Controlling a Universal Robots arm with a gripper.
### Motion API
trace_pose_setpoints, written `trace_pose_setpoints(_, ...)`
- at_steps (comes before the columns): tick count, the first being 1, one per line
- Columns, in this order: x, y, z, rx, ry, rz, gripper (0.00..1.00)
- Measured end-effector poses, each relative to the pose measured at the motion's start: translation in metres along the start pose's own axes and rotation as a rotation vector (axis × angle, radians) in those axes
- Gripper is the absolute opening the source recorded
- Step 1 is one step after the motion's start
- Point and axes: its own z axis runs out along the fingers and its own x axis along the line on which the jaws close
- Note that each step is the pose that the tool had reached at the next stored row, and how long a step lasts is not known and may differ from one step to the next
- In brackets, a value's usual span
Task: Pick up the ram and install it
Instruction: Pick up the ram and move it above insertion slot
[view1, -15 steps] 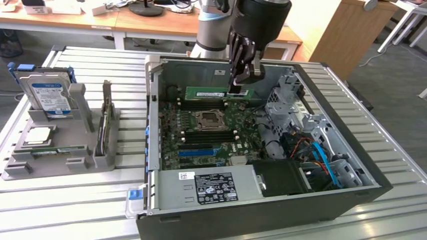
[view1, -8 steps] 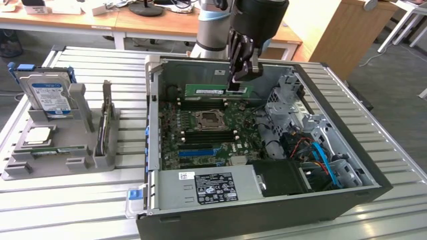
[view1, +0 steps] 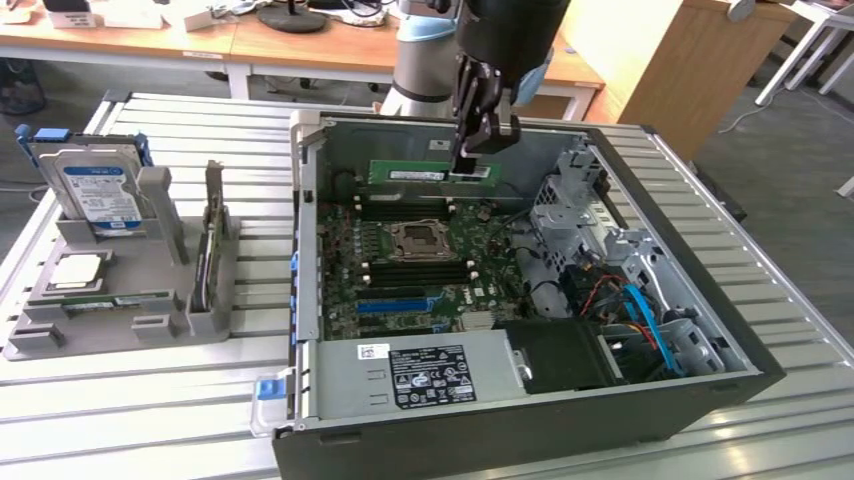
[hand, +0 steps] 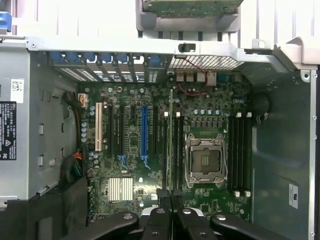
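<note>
The ram (view1: 424, 173) is a narrow green stick held level above the motherboard (view1: 400, 290) inside the open computer case. My gripper (view1: 473, 165) comes down from above and is shut on the stick near its end on the exterior view's right. In the wrist view the ram (hand: 170, 140) shows edge-on as a thin line running out from my gripper (hand: 170, 199). There it lies over the dark memory slots (hand: 177, 150) beside the processor socket (hand: 204, 160). Whether the stick touches a slot I cannot tell.
A grey holder (view1: 120, 325) stands on the slatted table at the exterior view's left, carrying a blue-labelled hard drive (view1: 96, 190) and a square silver processor chip (view1: 78, 270). The case's walls (view1: 304, 230), power supply (view1: 414, 375) and drive cage with cables (view1: 627, 300) surround the motherboard.
</note>
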Motion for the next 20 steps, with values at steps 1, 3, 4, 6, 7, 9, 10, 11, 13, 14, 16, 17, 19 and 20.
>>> trace_pose_setpoints(1,-0.002,0.0000,0.0002,0.0000,0.0000,0.000,0.12)
trace_pose_setpoints(3,-0.005,0.0000,0.0005,0.0000,0.0000,0.000,0.12)
trace_pose_setpoints(4,-0.007,0.0001,0.0006,0.0000,0.0001,0.000,0.12)
trace_pose_setpoints(6,-0.010,0.0001,0.0010,0.0000,0.0000,0.001,0.12)
trace_pose_setpoints(7,-0.011,0.0001,0.0011,0.0001,-0.0001,0.001,0.12)
trace_pose_setpoints(9,-0.014,0.0001,0.0014,0.0001,0.0000,0.001,0.12)
trace_pose_setpoints(10,-0.016,0.0002,0.0016,0.0001,0.0000,0.001,0.12)
trace_pose_setpoints(11,-0.018,0.0002,0.0017,0.0001,0.0000,0.001,0.12)
trace_pose_setpoints(13,-0.021,0.0002,0.0020,0.0001,0.0000,0.002,0.12)
trace_pose_setpoints(14,-0.022,0.0002,0.0022,0.0001,0.0000,0.002,0.12)
trace_pose_setpoints(16,-0.023,0.0002,0.0022,0.0001,0.0000,0.002,0.12)
trace_pose_setpoints(17,-0.023,0.0002,0.0022,0.0001,0.0000,0.002,0.12)
trace_pose_setpoints(19,-0.023,0.0002,0.0022,0.0001,0.0000,0.002,0.12)
trace_pose_setpoints(20,-0.023,0.0002,0.0024,0.0002,-0.0001,0.002,0.12)
